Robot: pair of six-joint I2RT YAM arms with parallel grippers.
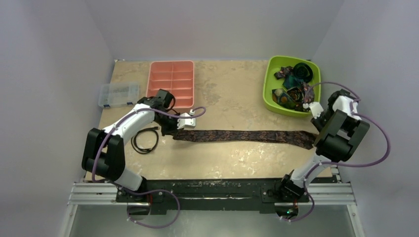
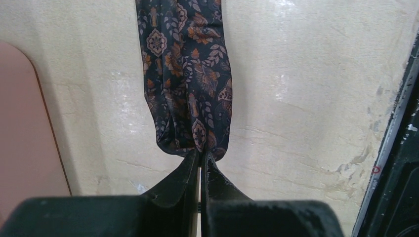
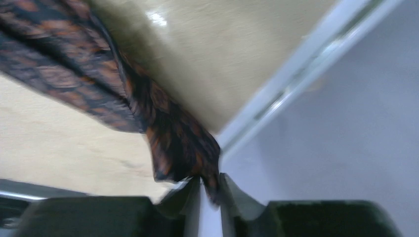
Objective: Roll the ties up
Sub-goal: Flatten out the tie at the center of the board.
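A dark brown-maroon patterned tie (image 1: 242, 135) lies stretched in a flat strip across the table. My left gripper (image 1: 174, 129) is shut on its narrow left end, low on the table; in the left wrist view the jaws (image 2: 201, 155) pinch the bunched end of the tie (image 2: 185, 74). My right gripper (image 1: 314, 129), partly hidden behind its own arm, holds the wide right end. The right wrist view is blurred: the tie's (image 3: 99, 74) tip sits between the narrowly parted jaws (image 3: 210, 180). Rolled teal (image 1: 302, 71) and multicolour (image 1: 295, 95) ties lie in the green bin (image 1: 269, 84).
A pink compartment tray (image 1: 170, 84) stands at the back left and shows at the left edge of the left wrist view (image 2: 24, 123). A clear plastic box (image 1: 117, 94) sits left of it. A thin black cable loop (image 1: 146, 140) lies by the left arm. The table's right edge is close to the right gripper.
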